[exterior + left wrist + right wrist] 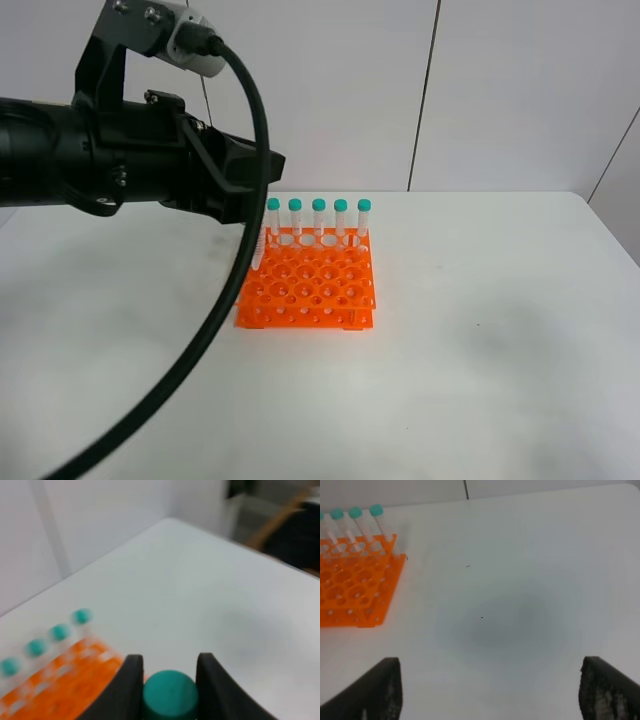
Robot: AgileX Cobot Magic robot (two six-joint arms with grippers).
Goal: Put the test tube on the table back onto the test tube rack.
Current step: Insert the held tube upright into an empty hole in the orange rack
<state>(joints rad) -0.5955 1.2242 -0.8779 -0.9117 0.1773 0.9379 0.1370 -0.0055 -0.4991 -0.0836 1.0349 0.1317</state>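
The orange test tube rack (310, 285) stands mid-table with several teal-capped tubes (318, 215) upright in its back row. My left gripper (250, 200) is high above the table, shut on a test tube (258, 250) that hangs tilted. In the left wrist view the fingers (131, 690) clamp its teal cap (169, 695), with the blurred rack (55, 690) beside it. My right gripper (490, 695) is open and empty over bare table, well to the right of the rack (350, 590); it does not show in the exterior view.
The white table (480, 330) stretches right of and in front of the rack. The left arm's thick black cable (215, 330) sweeps down across the table's front left. A white panelled wall (500, 90) stands behind.
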